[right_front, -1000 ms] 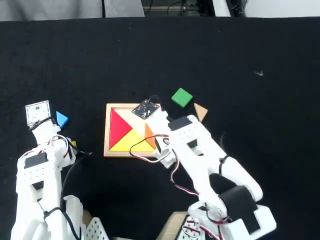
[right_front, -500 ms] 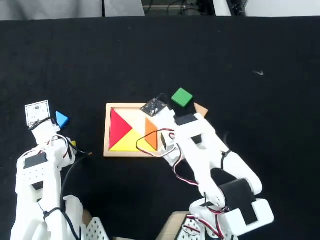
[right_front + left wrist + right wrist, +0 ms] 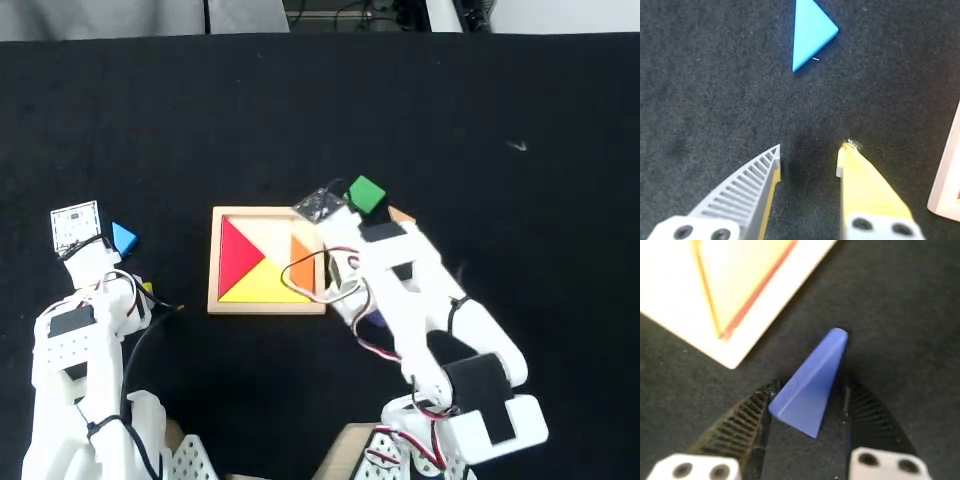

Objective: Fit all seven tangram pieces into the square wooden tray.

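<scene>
The square wooden tray holds a red triangle, a yellow triangle and an orange piece. My right gripper hangs just off the tray's corner, open around a tilted purple-blue piece that peeks out under the arm. Past that arm lie a green square and a partly hidden tan triangle. My left gripper stands open over bare cloth left of the tray, a light blue triangle ahead of it.
Black cloth covers the table. The right arm lies along the tray's right side. A white marker card sits on the left arm. The tray's edge shows beside the left gripper. Wide cloth stretches behind and right.
My right arm has swung rightward off the tray's right part, uncovering the orange piece and partly covering the tan triangle. The left arm has stayed still.
</scene>
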{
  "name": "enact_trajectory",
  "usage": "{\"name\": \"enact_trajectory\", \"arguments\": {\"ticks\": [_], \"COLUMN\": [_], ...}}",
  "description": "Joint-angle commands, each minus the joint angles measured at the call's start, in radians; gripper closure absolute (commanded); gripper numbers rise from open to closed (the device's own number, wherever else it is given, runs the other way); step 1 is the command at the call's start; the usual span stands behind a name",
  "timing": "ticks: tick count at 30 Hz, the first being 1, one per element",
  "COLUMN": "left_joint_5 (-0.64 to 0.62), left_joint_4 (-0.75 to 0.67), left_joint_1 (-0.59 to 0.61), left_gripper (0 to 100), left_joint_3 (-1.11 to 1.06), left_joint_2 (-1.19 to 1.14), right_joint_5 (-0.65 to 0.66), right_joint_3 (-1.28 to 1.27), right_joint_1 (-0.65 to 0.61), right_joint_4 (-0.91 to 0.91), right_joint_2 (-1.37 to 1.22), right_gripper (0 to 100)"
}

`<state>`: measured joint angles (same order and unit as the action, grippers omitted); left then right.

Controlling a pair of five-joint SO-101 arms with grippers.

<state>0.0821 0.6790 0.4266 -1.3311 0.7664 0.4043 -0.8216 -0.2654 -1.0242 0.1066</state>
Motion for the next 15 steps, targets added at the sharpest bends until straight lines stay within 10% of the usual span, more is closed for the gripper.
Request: {"name": "enact_trajectory", "arguments": {"ticks": [1, 9, 15], "left_joint_5": [-0.003, -0.003, -0.003], "left_joint_4": [-0.014, -0.014, -0.014], "left_joint_1": [-0.012, -0.012, -0.012], "left_gripper": [81, 81, 81], "left_joint_3": [0.004, 0.004, 0.004], "left_joint_2": [0.020, 0.020, 0.020], "right_joint_5": [0.035, 0.043, 0.038], "right_joint_3": [0.061, 0.053, 0.056], "right_joint_1": [0.052, 0.060, 0.054], "right_joint_4": [-0.029, -0.029, -0.026], "right_joint_2": [0.018, 0.117, 0.113], "right_gripper": [78.6, 79.5, 99.2]}}
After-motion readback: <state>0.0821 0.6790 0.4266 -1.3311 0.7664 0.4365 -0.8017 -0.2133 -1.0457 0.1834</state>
